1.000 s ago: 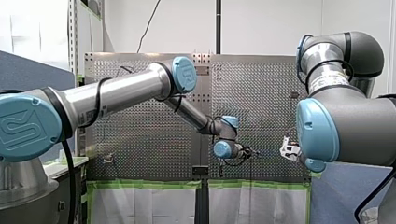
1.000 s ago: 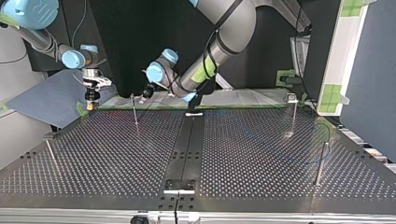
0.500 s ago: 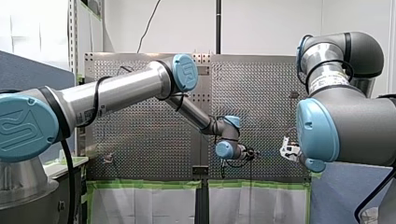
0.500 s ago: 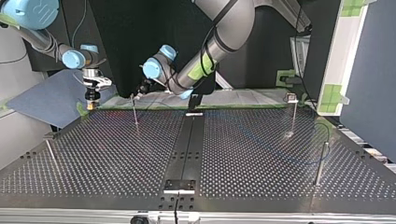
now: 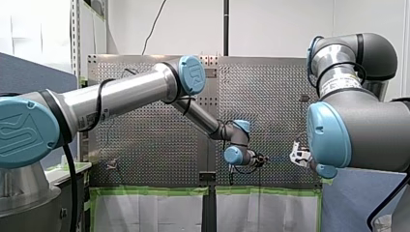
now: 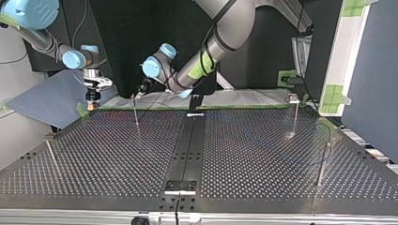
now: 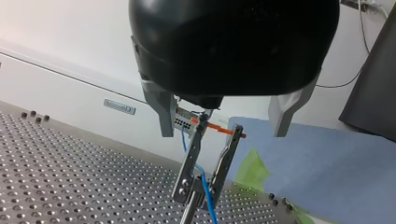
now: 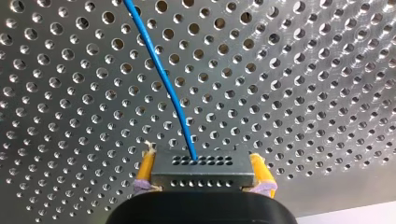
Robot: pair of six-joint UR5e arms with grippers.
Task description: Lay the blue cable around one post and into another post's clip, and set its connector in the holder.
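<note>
In the left wrist view my left gripper (image 7: 223, 134) stands open, its metal fingers (image 7: 161, 114) wide apart on either side of a post's two-pronged clip (image 7: 205, 163). The blue cable (image 7: 205, 189) runs down between the prongs. My right gripper (image 8: 201, 184) is shut with yellow pads (image 8: 145, 168) on the grey connector (image 8: 201, 170), and the blue cable (image 8: 161, 79) leads away from it over the perforated plate. In the top view my left gripper (image 6: 138, 90) is at the top of the back-left post (image 6: 135, 115), and my right gripper (image 6: 93, 96) hangs at the far left edge.
Three more posts stand on the table: back right (image 6: 294, 117), front right (image 6: 321, 164) and front left (image 6: 50, 154). A black strip (image 6: 187, 150) runs down the middle to a small fitting (image 6: 179, 186) near the front edge. Green tape (image 5: 154, 191) lines the table's edge.
My left arm has swung toward the top view's left, bringing its open gripper up to the back-left post's clip. My right arm has not moved.
</note>
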